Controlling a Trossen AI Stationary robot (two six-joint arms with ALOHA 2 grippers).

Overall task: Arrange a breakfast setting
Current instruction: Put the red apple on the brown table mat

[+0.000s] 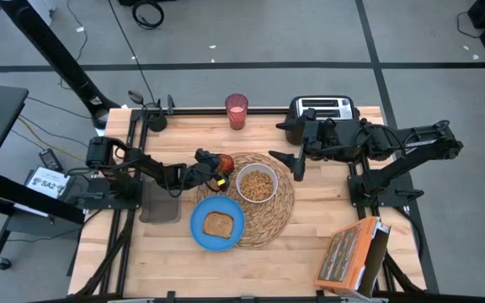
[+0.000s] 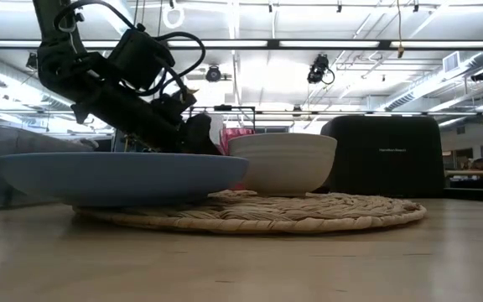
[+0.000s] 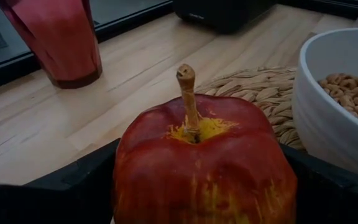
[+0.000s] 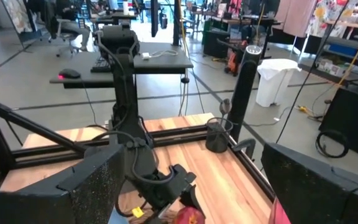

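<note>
The apple (image 3: 204,165) is red with a yellow patch on top and a thin brown stem standing straight up. It sits at the edge of the round straw mat (image 1: 278,215), just beside the white bowl (image 1: 257,183). The left gripper (image 1: 211,165) is around the apple, with one dark finger on each side of it. The fingers are spread wide, and it is hard to tell if they press on the apple or only stand next to it.

The bowl is on the mat and is full of little cereal rings. The blue plate (image 1: 202,229) lies half on the mat, near the bowl, with a slice of toast (image 1: 218,224) on it. The pink cup (image 1: 237,110) stands off the mat, well apart from the bowl.

The right gripper (image 1: 296,165) hangs over the far side of the mat from the apple, wide open and holding nothing.
</note>
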